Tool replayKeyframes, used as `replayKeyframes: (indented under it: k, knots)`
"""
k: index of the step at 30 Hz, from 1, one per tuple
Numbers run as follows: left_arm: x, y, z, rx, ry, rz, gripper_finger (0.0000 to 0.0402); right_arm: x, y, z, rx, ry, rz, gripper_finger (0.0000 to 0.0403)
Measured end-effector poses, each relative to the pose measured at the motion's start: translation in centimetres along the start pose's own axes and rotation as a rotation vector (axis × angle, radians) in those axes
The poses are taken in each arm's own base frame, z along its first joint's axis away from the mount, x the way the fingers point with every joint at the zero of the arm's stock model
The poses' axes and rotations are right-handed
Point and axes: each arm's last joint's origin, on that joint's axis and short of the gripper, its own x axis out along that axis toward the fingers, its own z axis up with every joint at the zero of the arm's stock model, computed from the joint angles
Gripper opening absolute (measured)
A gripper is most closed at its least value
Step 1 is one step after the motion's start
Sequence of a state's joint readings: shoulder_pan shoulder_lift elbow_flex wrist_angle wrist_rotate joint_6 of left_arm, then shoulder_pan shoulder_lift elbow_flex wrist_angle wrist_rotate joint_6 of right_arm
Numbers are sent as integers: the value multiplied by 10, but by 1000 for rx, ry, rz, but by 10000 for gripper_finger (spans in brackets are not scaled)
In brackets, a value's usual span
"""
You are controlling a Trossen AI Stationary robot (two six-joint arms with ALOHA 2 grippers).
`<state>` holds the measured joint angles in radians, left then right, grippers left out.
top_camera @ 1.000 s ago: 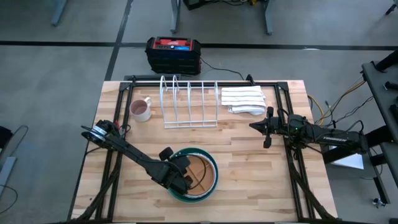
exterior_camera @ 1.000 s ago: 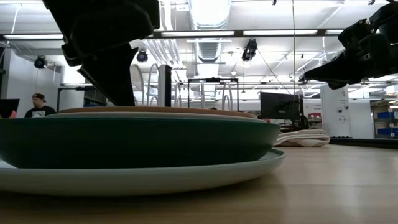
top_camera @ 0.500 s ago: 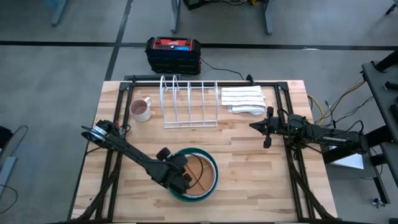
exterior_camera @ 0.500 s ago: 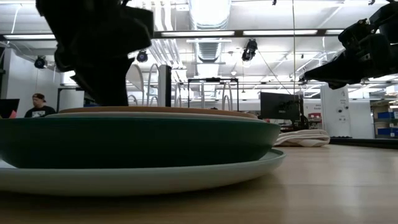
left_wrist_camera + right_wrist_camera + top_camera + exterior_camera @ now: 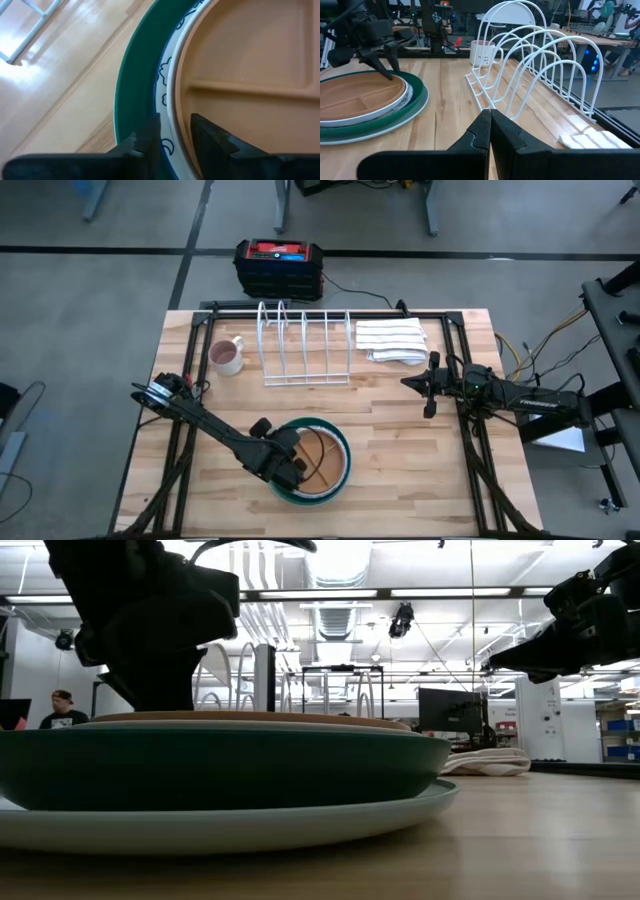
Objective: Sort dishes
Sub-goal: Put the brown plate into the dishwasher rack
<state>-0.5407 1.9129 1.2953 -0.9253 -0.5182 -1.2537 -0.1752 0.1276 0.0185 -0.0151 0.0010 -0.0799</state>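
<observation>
While the stacked plates sit at the surface's (image 5: 420, 470) near middle edge, brown plate (image 5: 322, 463) on top | left end effector (image 5: 175, 131) fingers straddle the brown plate's rim, gap between them, not yet clamped | right end effector (image 5: 490, 122) closed, empty, waiting near the cloth (image 5: 391, 340) | wire rack (image 5: 305, 345) stands empty behind.

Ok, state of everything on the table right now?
Brown plate: top of stack, left gripper jaws straddling its rim.
Patterned plate: under the brown one.
Green plate: low in the stack.
Rack: empty, upright.
Mug: upright.
Cloth: folded.
Right gripper: shut, empty, hovering beside the rack.
</observation>
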Motion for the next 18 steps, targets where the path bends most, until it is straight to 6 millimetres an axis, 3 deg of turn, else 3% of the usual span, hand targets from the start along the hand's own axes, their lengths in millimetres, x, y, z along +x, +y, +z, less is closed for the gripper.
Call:
replayKeyframes:
  k: [6,18]
  knots:
    - [0,0,0,-1,7,-3,12,0,0,0,0,0,0,0]
    - [-16,-3,11,-11,7,3,2,0,0,0,-1,0,0,0]
